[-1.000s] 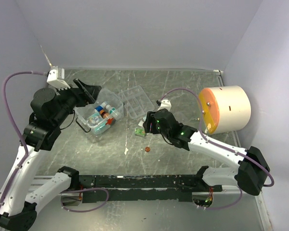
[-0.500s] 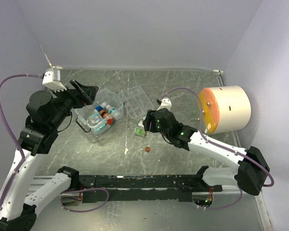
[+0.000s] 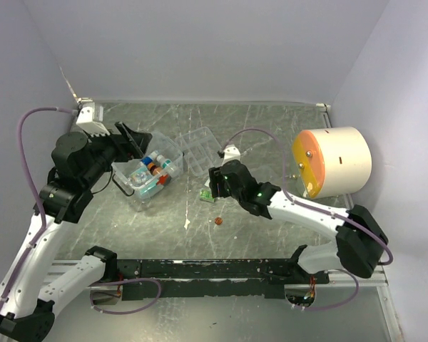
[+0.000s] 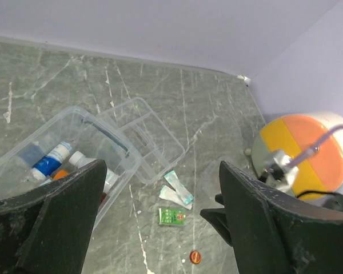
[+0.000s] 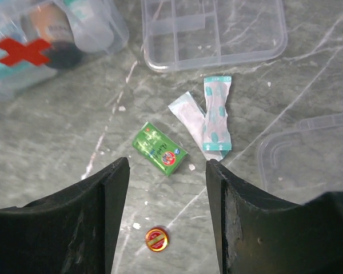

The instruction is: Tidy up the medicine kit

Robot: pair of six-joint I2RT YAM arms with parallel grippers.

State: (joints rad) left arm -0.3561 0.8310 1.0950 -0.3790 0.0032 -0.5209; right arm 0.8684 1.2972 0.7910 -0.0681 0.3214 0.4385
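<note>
The medicine kit box (image 3: pixel 148 174) is clear plastic and holds several small bottles; its red cross (image 5: pixel 23 51) shows in the right wrist view. The clear divided tray (image 3: pixel 203 148) lies just right of it. A green packet (image 5: pixel 159 148), two white-teal sachets (image 5: pixel 208 120) and a small red tin (image 5: pixel 156 238) lie loose on the table. My right gripper (image 5: pixel 167 165) is open and empty, hovering over the green packet (image 3: pixel 207 195). My left gripper (image 4: pixel 160 168) is open and empty, held above the box's far left side (image 3: pixel 132 137).
A big cream cylinder with an orange face (image 3: pixel 333 162) lies at the right. A clear lid (image 5: pixel 308 154) lies on the table right of the sachets. Walls close the table at the back and both sides.
My left gripper swung left, then back right over the box's far side. My right gripper shifted slightly left and toward the back, staying over the green packet. The objects have not moved.
</note>
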